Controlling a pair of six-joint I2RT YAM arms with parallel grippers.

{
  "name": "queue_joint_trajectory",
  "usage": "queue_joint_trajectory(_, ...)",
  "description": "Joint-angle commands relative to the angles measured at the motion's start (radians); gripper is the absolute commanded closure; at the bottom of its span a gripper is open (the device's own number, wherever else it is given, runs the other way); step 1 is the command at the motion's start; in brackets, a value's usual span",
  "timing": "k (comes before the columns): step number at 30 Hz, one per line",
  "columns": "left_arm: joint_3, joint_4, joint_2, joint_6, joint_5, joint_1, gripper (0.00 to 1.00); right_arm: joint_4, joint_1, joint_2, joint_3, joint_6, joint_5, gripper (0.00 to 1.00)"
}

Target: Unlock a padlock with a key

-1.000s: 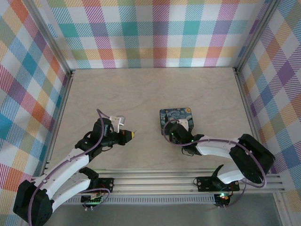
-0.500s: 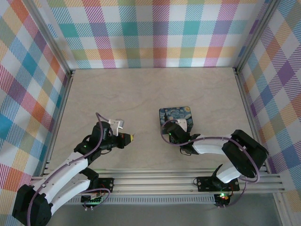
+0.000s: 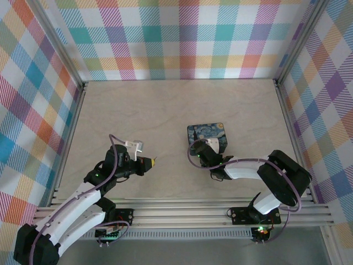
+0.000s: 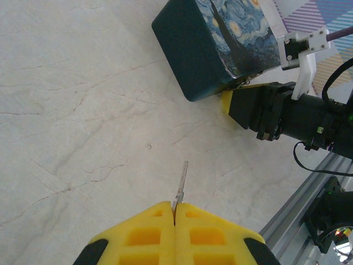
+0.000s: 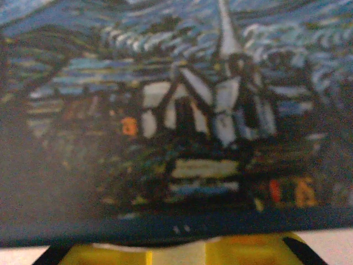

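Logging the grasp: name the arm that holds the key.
The left arm: its yellow jaws are shut on the key, blade sticking out. The right arm reaches the painted box.

Left gripper (image 4: pixel 174 212) was clamped on the key (image 4: pixel 181 182), blade sticking out over the table (image 4: pixel 83 110) (painted box (image 4: pixel 209 44) ahead, right gripper (image 4: pixel 236 98) against it).

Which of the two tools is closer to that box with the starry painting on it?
Right. The right tool is at the near edge of the box; the left tool is off to its left, pinching a key.
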Motion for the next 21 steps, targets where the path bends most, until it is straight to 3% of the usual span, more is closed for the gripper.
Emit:
queue_joint_trajectory(1,-0.016,-0.025,-0.019,0.014,-0.012,0.01,1.0,0.042,0.002,-0.01,0.026,-0.013,-0.067,0.81)
queue_joint_trajectory(11,-0.017,-0.022,-0.041,-0.005,-0.011,0.01,1.0,-0.136,-0.026,-0.105,0.091,-0.039,-0.233,1.0)
queue_joint_trajectory(21,-0.02,-0.04,-0.107,-0.035,-0.009,0.01,1.0,-0.381,-0.067,-0.217,0.166,0.055,-0.41,1.0)
